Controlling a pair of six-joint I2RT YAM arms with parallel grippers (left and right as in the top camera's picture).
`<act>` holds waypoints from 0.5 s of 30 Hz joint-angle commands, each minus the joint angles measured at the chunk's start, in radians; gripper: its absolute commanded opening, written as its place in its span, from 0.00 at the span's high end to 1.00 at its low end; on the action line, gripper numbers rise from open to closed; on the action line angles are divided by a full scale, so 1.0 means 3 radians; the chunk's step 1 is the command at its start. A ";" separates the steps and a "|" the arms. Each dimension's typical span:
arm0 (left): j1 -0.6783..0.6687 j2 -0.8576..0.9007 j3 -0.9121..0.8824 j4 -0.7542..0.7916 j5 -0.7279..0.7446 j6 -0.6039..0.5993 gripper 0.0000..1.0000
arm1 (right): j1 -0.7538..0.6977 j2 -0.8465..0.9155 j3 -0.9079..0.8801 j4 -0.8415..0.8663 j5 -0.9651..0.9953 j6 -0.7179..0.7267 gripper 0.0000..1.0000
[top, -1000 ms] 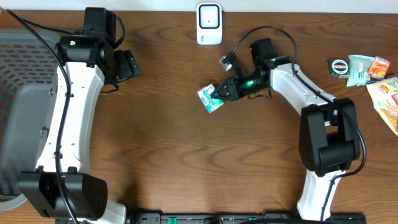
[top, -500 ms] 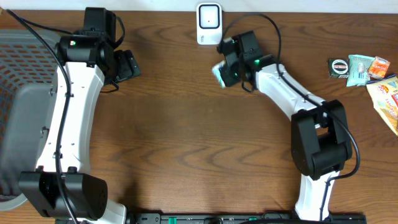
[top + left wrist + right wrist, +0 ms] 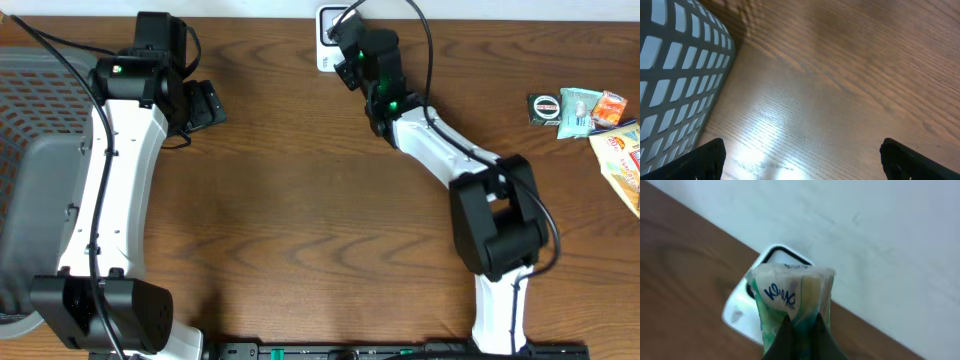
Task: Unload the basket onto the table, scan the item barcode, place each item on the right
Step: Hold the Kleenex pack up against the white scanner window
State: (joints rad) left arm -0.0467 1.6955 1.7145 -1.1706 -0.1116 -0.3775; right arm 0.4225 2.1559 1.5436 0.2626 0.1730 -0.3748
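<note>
The item is a green and white tissue packet (image 3: pixel 790 297) with blue lettering, and my right gripper (image 3: pixel 802 324) is shut on its lower end. It stands upright just in front of the white barcode scanner (image 3: pixel 740 312), whose dark window peeks out above the packet. From overhead, the right gripper (image 3: pixel 350 45) hangs over the scanner (image 3: pixel 323 58) at the table's far edge, and the packet's pale end peeks out past the gripper. My left gripper (image 3: pixel 205 105) is far off at the left, open over bare wood (image 3: pixel 802 157), with nothing between its fingers.
A grey mesh basket (image 3: pixel 30 150) stands at the left edge, close beside the left gripper (image 3: pixel 675 75). Several small snack packets (image 3: pixel 580 110) and a yellow bag (image 3: pixel 622 160) lie at the far right. A pale wall rises behind the scanner.
My right arm has carried the packet from the table's middle up and back to the scanner at the far edge. The left arm has not moved.
</note>
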 commanded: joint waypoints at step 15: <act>0.0009 0.0015 0.0008 -0.0011 -0.0053 0.0005 0.02 | -0.0083 0.0244 0.0649 0.0390 -0.0114 -0.1330 0.99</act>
State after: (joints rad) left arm -0.0467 1.6955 1.7145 -1.1709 -0.1116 -0.3775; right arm 0.4095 2.2219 1.6955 0.3801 0.1539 -0.6163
